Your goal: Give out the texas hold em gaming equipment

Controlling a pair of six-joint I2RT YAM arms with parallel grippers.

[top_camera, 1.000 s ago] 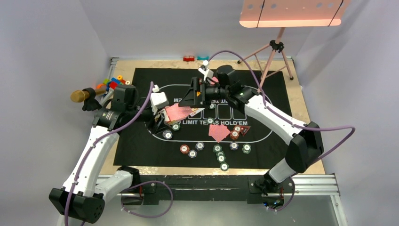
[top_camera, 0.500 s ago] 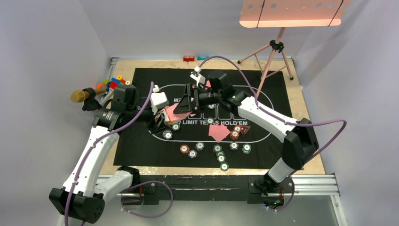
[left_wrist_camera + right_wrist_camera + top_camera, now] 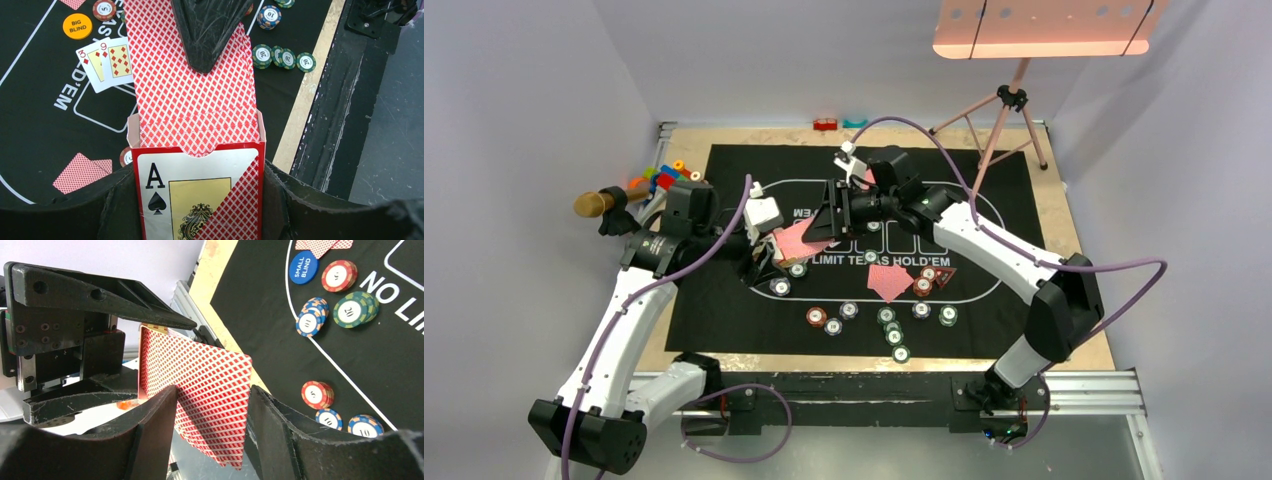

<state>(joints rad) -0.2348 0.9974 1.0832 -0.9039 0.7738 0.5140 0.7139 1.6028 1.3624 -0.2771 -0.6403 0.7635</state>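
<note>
My left gripper (image 3: 767, 256) is shut on a red card box (image 3: 197, 200) with an ace of spades on its face. Pink-red-backed playing cards (image 3: 195, 100) stick out of its open top. My right gripper (image 3: 826, 222) is at those cards. One of its black fingers (image 3: 210, 30) lies over them. In the right wrist view the cards (image 3: 215, 375) slant across the gap between its jaws, which stand apart. Striped chips (image 3: 887, 320) and two face-down cards (image 3: 889, 282) lie on the black mat (image 3: 714, 310), beside a red triangle marker (image 3: 945, 277).
An orange Big Blind disc (image 3: 77, 26) and two face-up diamonds cards (image 3: 105, 62) lie on the mat, as does a blue Small Blind disc (image 3: 303, 267). A gold-headed microphone (image 3: 594, 204) and toy bricks (image 3: 664, 175) sit at the far left. A tripod (image 3: 1009, 100) stands at the back right.
My right gripper has moved left towards the card box, and its jaws now stand around the protruding cards. The left arm and box have stayed put.
</note>
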